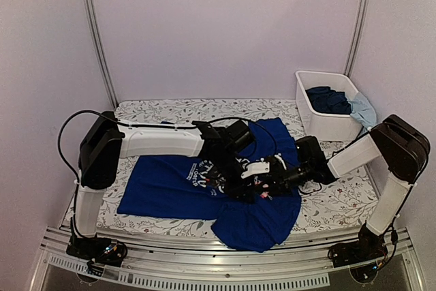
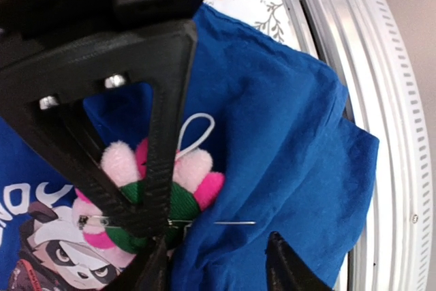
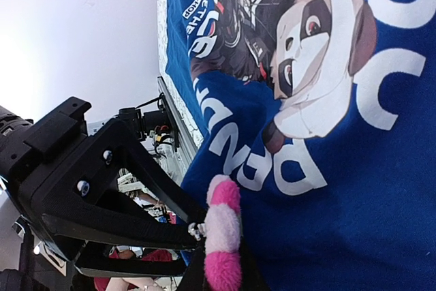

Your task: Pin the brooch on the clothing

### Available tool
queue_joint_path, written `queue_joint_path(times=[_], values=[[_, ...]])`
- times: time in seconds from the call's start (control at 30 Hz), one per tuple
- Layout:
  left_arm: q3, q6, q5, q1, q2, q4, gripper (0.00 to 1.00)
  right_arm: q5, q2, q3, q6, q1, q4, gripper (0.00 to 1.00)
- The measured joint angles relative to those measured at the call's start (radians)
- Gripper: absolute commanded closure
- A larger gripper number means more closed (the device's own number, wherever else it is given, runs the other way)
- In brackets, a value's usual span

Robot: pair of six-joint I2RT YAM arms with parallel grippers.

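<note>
Plush brooch [image 2: 197,182], likely light and squashy, its sharp pin [image 2: 235,223] pointing three o'clock across limp clothing [image 2: 293,134]; right gripper [image 3: 223,274] clamps the plush, probably the safest hold; left gripper [image 2: 216,267] jaws apart.

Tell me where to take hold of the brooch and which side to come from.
Pinch the brooch by its plush pink petals, across the flat flower, coming from the side opposite the pin. The pin's bare point juts sideways over the T-shirt, so that side offers only thin metal.

Brooch [image 3: 223,233] partly beyond the bottom edge
</note>
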State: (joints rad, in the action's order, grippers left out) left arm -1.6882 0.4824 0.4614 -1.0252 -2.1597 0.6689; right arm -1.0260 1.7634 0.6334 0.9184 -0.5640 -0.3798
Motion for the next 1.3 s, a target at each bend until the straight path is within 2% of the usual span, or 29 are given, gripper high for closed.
queue_joint_path(times=[0.1,0.33,0.4,0.53,0.63,0.9,1.07,1.17,1.3], values=[[-0.029,0.017,0.011,0.001,0.0,0.058,0.28,-0.016,0.009,0.0,0.002,-0.003,-0.023,1.0],[-0.092,0.029,0.013,0.054,0.0,0.077,0.25,-0.099,0.009,-0.007,0.002,-0.044,-0.05,1.0],[-0.101,0.024,0.015,0.065,0.0,0.077,0.2,-0.108,0.009,-0.007,0.002,-0.045,-0.052,1.0],[-0.105,0.02,0.036,0.075,0.0,0.088,0.01,-0.111,0.009,-0.008,0.002,-0.045,-0.056,1.0],[-0.096,0.042,0.083,0.075,0.0,0.115,0.0,-0.111,0.009,-0.01,0.003,-0.045,-0.058,1.0],[0.05,0.029,0.131,0.069,0.003,0.068,0.0,-0.111,0.01,-0.013,0.02,-0.045,-0.092,1.0],[0.063,-0.039,0.119,0.057,0.003,-0.026,0.01,-0.111,0.011,-0.013,0.026,-0.045,-0.1,1.0],[0.063,-0.066,0.126,0.056,0.003,-0.062,0.12,-0.111,0.011,-0.013,0.027,-0.045,-0.1,1.0],[0.063,-0.09,0.156,0.056,0.003,-0.085,0.4,-0.108,0.011,-0.013,0.028,-0.043,-0.101,1.0]])
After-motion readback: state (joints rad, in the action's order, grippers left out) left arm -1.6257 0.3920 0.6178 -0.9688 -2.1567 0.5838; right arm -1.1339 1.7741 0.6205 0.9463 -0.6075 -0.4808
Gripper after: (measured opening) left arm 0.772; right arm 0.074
